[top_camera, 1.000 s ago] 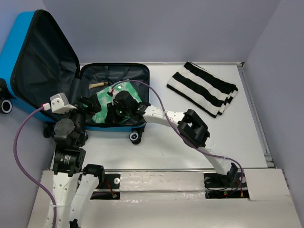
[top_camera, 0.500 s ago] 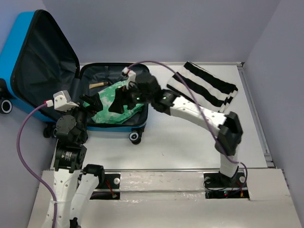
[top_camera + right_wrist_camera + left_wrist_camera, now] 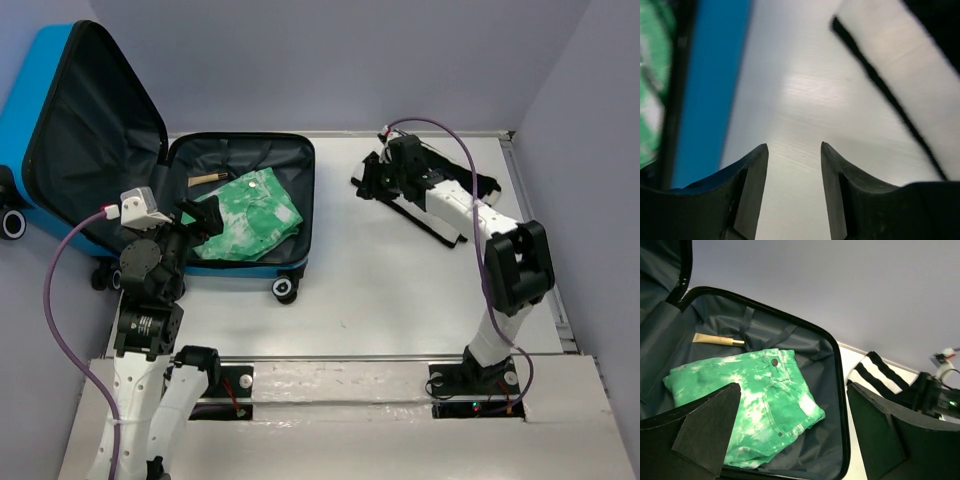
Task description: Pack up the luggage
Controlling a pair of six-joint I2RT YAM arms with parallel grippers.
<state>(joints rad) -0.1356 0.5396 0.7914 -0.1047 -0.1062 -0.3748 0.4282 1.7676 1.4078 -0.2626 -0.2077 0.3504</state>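
Top view: the luggage (image 3: 230,268) lies open at the far left of the table (image 3: 380,300), base shell flat with its mouth up, lid stood up off the left-hand hinge and leaning away. The wheels sit at the near end, so I read its long axis as running near to far, wheel end toward the arm bases. Green shorts (image 3: 245,215) lie folded in the base with a tan tube (image 3: 205,179) beyond them. The left gripper (image 3: 200,218) hangs over the near-left corner of the base; the right gripper (image 3: 370,180) is at the left end of the striped cloth (image 3: 440,222), well apart from the case. Left wrist view: jaws spread wide, nothing in them, shorts below. Right wrist view: jaws part-open and empty over bare table, blue case wall to one side, striped cloth to the other. My read is that the cloth goes in next. Best to bite the whole folded edge, all layers, so it doesn't unroll, then lift clear of the case wall before crossing.
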